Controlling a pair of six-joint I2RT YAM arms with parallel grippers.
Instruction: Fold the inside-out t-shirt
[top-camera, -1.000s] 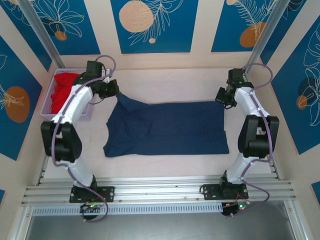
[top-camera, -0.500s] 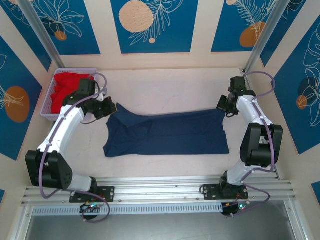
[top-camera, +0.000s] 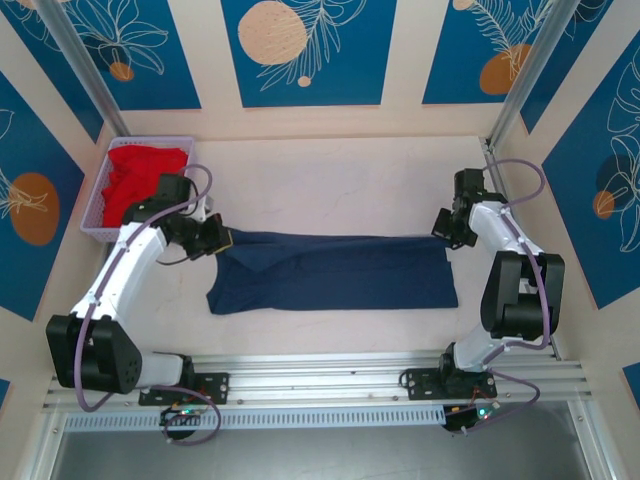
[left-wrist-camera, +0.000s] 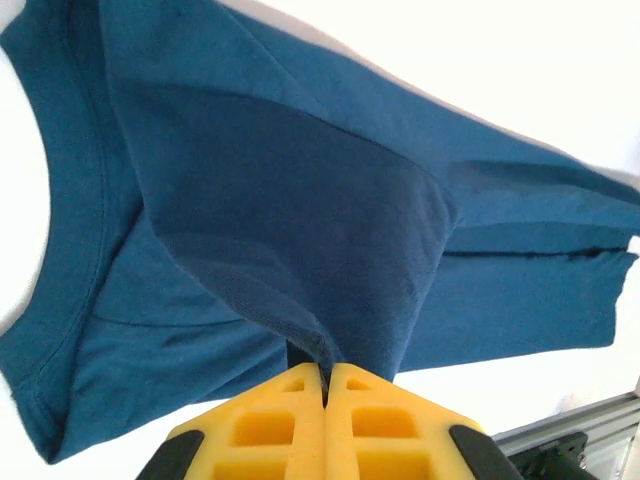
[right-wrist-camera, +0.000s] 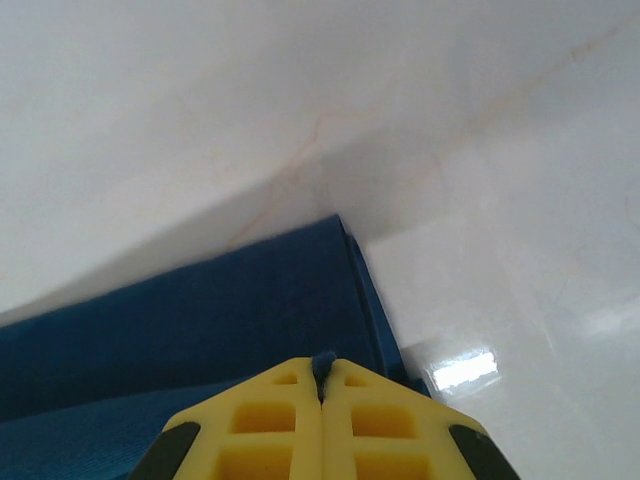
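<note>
Both pincers have come down toward the bottom of the picture since a second ago, and they pulled the far edge of the t-shirt (top-camera: 335, 272) with them. The blue shirt was a big wide patch then. It is a thinner strip now.

The shirt lies on the pale table (top-camera: 340, 180), in the middle of the top picture and a bit low. Its long side runs from left to right. The neck end is at the left and the straight bottom edge is at the right.

The left pincer (top-camera: 222, 240) is at the upper left corner of the shirt. In the left wrist picture its yellow fingers (left-wrist-camera: 290, 415) are pressed together, with a fold of blue cloth pinched between them. The cloth rises up to them like a little tent.

The right pincer (top-camera: 443, 228) is at the upper right corner of the shirt. In the right wrist picture its yellow fingers (right-wrist-camera: 280, 415) are pressed together too, pinching a small bit of blue cloth.

A red garment (top-camera: 140, 175) sits in a purple basket (top-camera: 95, 228) at the upper left, apart from the shirt.
</note>
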